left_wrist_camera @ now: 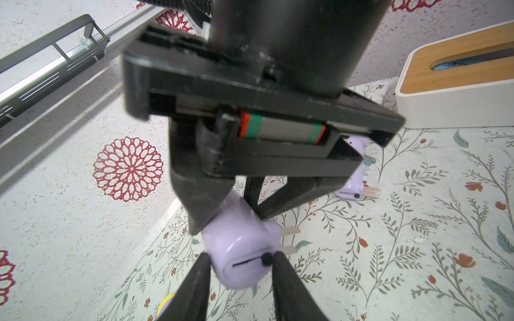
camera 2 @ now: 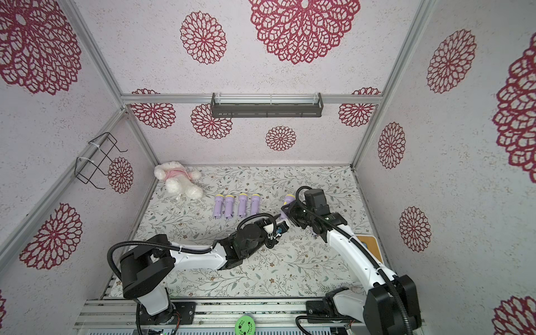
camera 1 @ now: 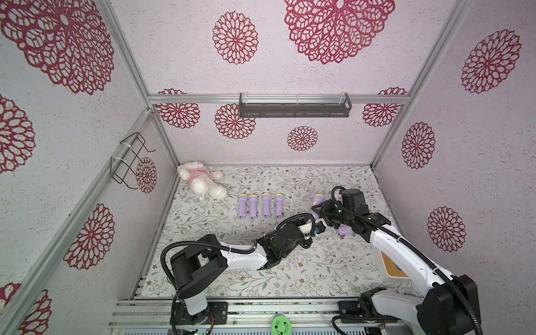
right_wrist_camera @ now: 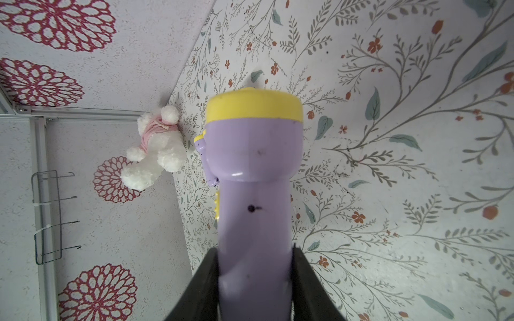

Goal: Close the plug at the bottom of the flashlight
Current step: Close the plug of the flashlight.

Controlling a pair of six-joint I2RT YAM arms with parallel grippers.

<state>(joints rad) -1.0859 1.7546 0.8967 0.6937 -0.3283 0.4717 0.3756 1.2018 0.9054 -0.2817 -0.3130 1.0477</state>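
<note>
A purple flashlight (right_wrist_camera: 254, 172) with a yellow head is held off the table, and my right gripper (right_wrist_camera: 253, 250) is shut on its body. In the left wrist view its rounded bottom end (left_wrist_camera: 244, 255) faces the camera. The plug's two metal prongs (left_wrist_camera: 290, 230) stick out sideways from that end. My left gripper (left_wrist_camera: 240, 261) has one finger against each side of the bottom end, and one fingertip (left_wrist_camera: 278, 264) sits right by the lower prong. In both top views the two grippers meet at the flashlight (camera 1: 318, 200) (camera 2: 288, 200), right of the table's middle.
Another purple flashlight (left_wrist_camera: 353, 189) (camera 1: 345, 231) lies under the right arm with its prongs out. Several more flashlights (camera 1: 259, 206) lie in a row at mid-table. A plush toy (camera 1: 201, 179) sits at the back left. A white box with a wooden lid (left_wrist_camera: 456, 75) stands at the right edge.
</note>
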